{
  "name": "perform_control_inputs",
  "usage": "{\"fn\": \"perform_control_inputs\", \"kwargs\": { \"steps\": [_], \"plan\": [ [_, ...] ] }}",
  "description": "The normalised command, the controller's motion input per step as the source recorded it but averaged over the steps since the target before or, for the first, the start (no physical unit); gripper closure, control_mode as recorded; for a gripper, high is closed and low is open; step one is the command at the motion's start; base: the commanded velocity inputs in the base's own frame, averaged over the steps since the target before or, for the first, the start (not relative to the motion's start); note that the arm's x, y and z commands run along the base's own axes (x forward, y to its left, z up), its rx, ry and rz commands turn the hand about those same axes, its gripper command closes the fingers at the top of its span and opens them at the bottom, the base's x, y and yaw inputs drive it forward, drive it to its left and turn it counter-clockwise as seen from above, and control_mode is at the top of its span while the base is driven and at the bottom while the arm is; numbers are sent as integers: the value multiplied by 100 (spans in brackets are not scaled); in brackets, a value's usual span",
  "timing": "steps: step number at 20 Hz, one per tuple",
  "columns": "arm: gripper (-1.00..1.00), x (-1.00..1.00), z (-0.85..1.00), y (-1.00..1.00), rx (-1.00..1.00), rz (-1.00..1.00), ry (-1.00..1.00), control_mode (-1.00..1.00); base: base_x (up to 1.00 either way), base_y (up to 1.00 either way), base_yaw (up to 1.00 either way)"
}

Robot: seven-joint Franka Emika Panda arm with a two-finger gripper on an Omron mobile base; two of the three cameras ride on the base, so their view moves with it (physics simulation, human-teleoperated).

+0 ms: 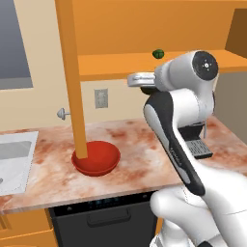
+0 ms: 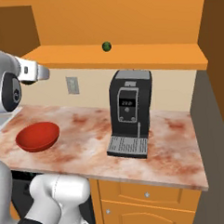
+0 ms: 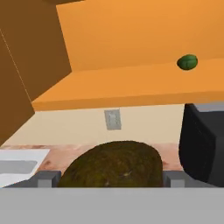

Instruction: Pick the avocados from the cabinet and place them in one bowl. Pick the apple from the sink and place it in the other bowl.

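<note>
- The olive-brown avocado [image 3: 114,165] sits between the two dark fingertips [image 3: 46,178] at the bottom of the hand view, large and close; the gripper [image 3: 109,181] pinches it with its jaws spread wide around the fruit.
- The darker green avocado [image 1: 157,53] rests on the cabinet shelf [image 1: 120,65], near the shelf's back and well apart from the arm; the right base view shows it [image 2: 106,46] above the coffee machine [image 2: 129,114].
- The red bowl [image 1: 96,157] stands on the marble counter [image 1: 53,173] toward its front edge, partly behind the tall orange door panel [image 1: 72,77]; nothing lies in it as far as both base views show [image 2: 37,136].
- The sink [image 1: 14,161] shows at the counter's left end; the apple and the cream bowl cannot be judged from here.
- Judgement: the first avocado is picked and off the shelf, not yet placed. Left to do: drop it into the red bowl, fetch the green one, then the apple into the other bowl.
</note>
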Motion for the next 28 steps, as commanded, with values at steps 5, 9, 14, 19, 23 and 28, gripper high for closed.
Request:
{"fn": "perform_control_inputs", "kwargs": {
  "steps": [5, 9, 14, 19, 23, 28],
  "plan": [
    [100, -23, -77, 21, -5, 14, 11, -100, 0, 0, 0],
    [100, 0, -89, 19, -11, 16, 10, -100, 0, 0, 0],
    [100, 23, -63, 12, -13, 12, 6, -100, 0, 0, 0],
    [100, 31, -51, 12, -15, 0, 2, -100, 0, 0, 0],
    [100, 44, -56, 27, -14, 2, 17, -100, 0, 0, 0],
    [100, 51, -62, 31, -6, 12, 16, -100, 0, 0, 0]
  ]
}}
